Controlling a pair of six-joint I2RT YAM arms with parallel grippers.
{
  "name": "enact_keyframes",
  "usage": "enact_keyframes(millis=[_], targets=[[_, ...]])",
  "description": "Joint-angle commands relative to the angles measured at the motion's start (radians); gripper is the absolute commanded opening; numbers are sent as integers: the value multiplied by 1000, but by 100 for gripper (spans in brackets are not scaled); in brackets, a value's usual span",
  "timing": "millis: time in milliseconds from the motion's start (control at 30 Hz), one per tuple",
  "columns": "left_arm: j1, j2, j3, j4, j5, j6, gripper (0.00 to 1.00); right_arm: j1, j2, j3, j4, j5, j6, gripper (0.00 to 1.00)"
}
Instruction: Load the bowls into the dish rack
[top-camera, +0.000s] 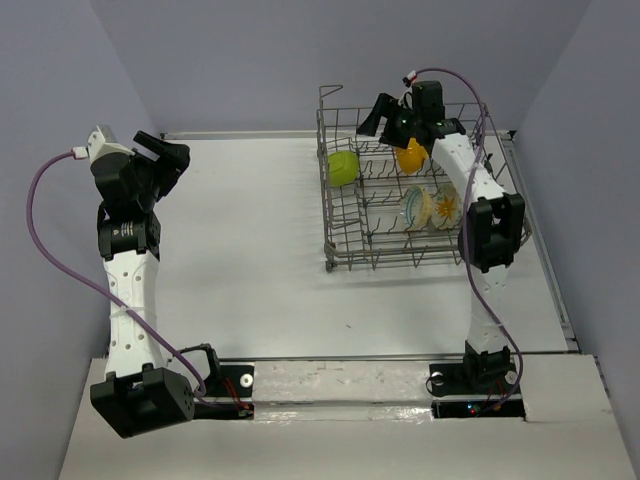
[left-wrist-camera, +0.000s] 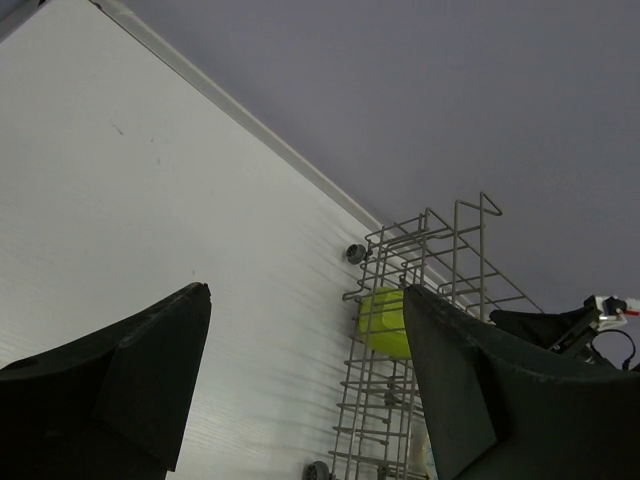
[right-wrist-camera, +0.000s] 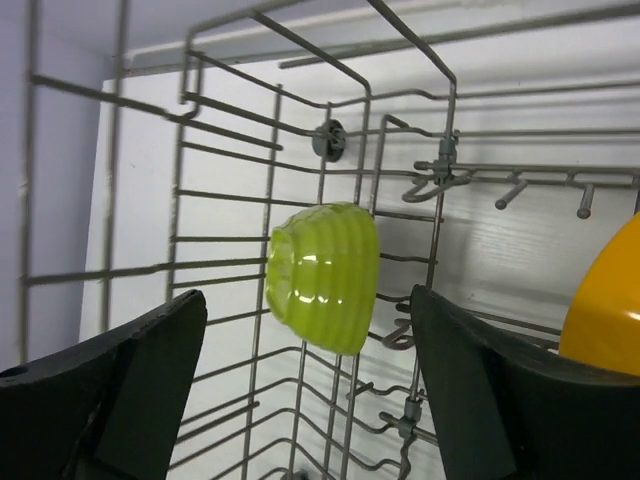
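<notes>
Right wrist: ribbed glossy green bowl

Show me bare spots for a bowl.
Free: table between left gripper and dish rack; the rack's near-left corner. Crowded: its far side, around the green bowl, orange bowl and right gripper.

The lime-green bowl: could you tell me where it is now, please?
The lime-green bowl sits in the far-left corner of the dish rack in the top view, left of the orange bowl.
</notes>
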Motion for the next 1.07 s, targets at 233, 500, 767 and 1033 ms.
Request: enact_keyframes(millis=[233,500,767,1033], targets=[[-104,-18,52,55,56,69,89,-3,-507,-269,185,4,-42,100],[-390,19,129,18,5,187,96,-3,-1047,-830,404,68,24,100],[-526,30,144,13,-59,249,99,-3,-1397,-1043,265,217,-40,100],[-578,66,189,-5,-90,273,99,-3,-1396,-1048,217,242,-62,100]])
